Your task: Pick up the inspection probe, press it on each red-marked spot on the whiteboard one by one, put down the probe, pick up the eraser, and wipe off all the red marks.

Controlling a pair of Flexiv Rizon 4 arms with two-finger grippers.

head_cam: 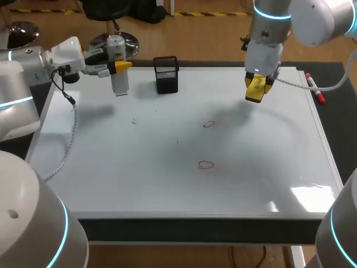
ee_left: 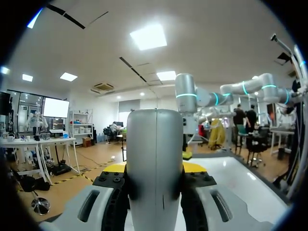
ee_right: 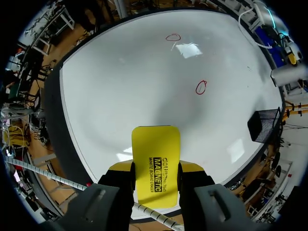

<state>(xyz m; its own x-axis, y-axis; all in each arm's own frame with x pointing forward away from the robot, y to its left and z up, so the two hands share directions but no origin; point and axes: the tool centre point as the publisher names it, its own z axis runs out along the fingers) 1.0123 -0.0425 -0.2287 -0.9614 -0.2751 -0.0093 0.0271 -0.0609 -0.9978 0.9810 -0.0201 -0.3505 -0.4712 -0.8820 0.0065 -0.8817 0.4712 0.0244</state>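
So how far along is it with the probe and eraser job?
Looks done: the eraser is picked up, shut in the right jaws above the whiteboard. In hand: the probe is in the left jaws at the board's back left, not released. Left: the far red mark and the near red mark are unwiped. Whether they were pressed cannot be seen.

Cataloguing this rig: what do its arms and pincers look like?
The left arm and right arm are glossy white rounded links with glowing cyan joint rings. The left pincer and right pincer end in yellow tips. A white coiled cable hangs from the left wrist.
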